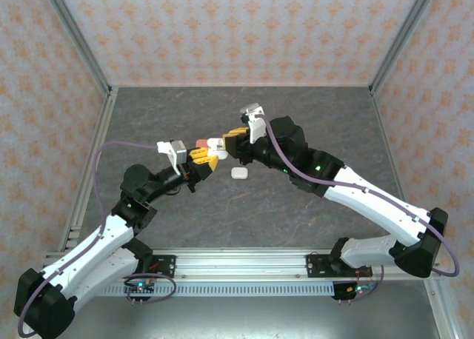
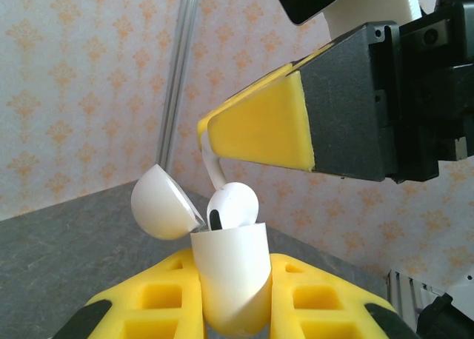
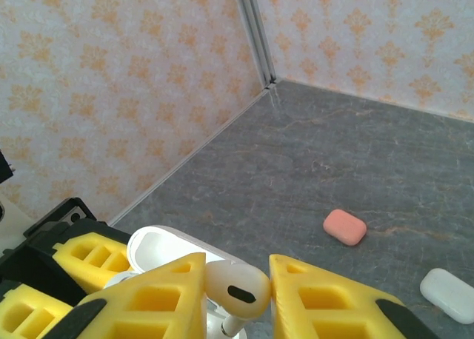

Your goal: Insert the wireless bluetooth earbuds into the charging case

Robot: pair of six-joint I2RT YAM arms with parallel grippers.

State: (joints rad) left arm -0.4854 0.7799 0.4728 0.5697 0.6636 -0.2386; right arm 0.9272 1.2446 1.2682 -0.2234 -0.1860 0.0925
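My left gripper [image 2: 233, 271] is shut on an upright white charging case [image 2: 231, 276], whose lid [image 2: 159, 203] hangs open to the left. A white earbud [image 2: 232, 204] has its head at the case's open mouth and its stem rising to the right gripper's yellow fingers [image 2: 259, 124]. In the right wrist view my right gripper [image 3: 237, 281] is shut on this earbud [image 3: 237, 293], directly over the open case [image 3: 159, 246]. From above, both grippers meet mid-table, the left [image 1: 206, 160] below the right [image 1: 228, 139], with the case [image 1: 215, 145] between them.
A closed coral-pink case [image 3: 344, 226] lies on the grey table, seen from above as the pink case [image 1: 201, 142] just left of the white case between the grippers. A closed white case [image 1: 238, 173] lies just in front of them. Patterned walls and metal posts enclose the table.
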